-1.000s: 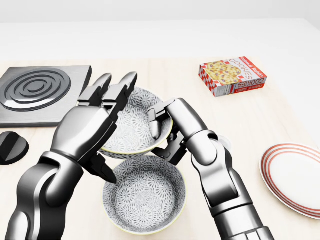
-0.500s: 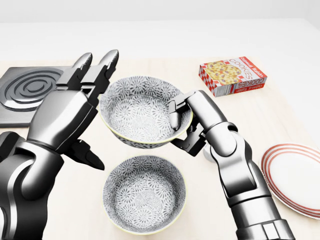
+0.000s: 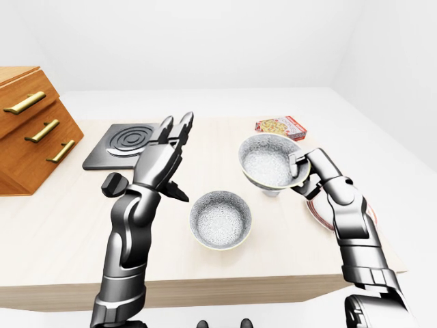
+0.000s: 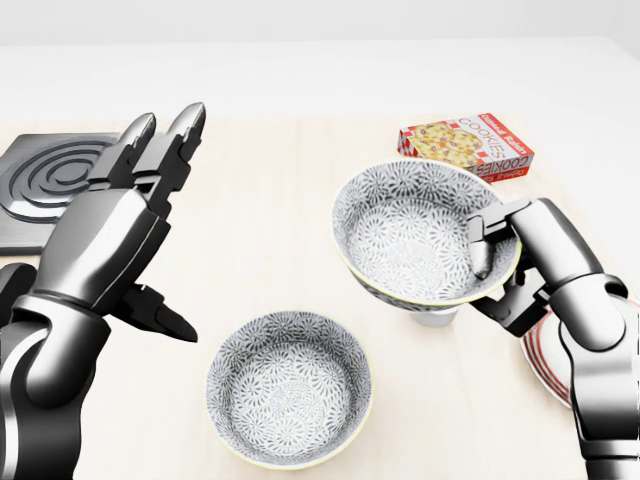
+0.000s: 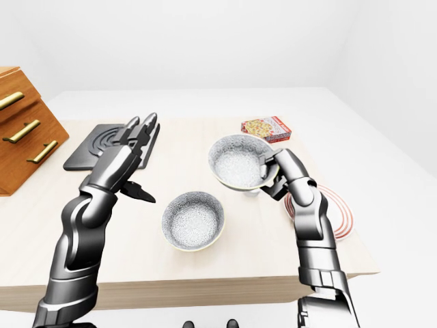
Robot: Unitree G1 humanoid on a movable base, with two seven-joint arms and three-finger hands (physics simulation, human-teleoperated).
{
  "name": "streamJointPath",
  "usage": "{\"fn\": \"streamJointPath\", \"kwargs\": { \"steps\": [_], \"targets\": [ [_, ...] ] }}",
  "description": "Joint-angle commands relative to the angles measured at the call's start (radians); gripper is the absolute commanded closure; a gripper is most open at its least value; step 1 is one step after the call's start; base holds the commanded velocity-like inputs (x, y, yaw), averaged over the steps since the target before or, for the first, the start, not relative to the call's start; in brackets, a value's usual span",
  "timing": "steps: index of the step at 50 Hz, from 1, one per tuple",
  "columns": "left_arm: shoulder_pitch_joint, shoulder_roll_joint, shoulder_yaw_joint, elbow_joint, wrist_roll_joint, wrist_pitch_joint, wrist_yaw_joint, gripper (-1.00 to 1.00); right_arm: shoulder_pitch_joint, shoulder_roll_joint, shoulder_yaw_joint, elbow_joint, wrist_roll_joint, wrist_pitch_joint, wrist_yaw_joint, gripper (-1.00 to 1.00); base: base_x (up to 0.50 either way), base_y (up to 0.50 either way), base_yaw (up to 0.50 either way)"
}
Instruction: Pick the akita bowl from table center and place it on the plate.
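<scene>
One akita bowl (image 4: 425,240) aloft (a second bowl (image 4: 288,385) resting), one plate (image 5: 340,217).

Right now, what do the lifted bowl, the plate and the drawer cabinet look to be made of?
The lifted bowl: likely glazed ceramic, smooth, with a fine black-and-white floral pattern and a pale yellowish rim. The plate: also ceramic-looking, smooth white with red rings. The drawer cabinet: wood, by its warm brown tone, with brass-coloured handles. It is a render, so these are looks only.

Left hand (image 4: 115,235) upright, fingers straight and apart; right hand (image 4: 527,265) gripping the lifted bowl's rim, its forearm angled upward
</scene>
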Motion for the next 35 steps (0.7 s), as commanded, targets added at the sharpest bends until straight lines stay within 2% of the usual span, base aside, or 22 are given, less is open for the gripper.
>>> {"fn": "streamJointPath", "kwargs": {
  "steps": [1,11,23,35],
  "targets": [
    [0.010,0.010,0.006,0.060,-0.023,-0.008,0.051,-1.00,0.089,-0.081,-0.105,-0.070,0.027,0.000,-0.011,1.00,0.00,0.00,0.00],
    [0.020,0.007,0.002,0.072,-0.029,-0.017,0.061,-1.00,0.141,-0.131,-0.171,-0.033,0.056,0.000,-0.034,1.00,0.00,0.00,0.00],
    [0.013,0.014,0.005,0.109,-0.037,-0.017,0.073,-1.00,0.213,-0.188,-0.246,0.072,0.097,0.000,-0.082,1.00,0.00,0.00,0.00],
    [0.011,0.015,0.002,0.126,-0.034,-0.017,0.079,-1.00,0.222,-0.234,-0.269,0.204,0.119,0.000,-0.152,1.00,0.00,0.00,0.00]
  ]
}}
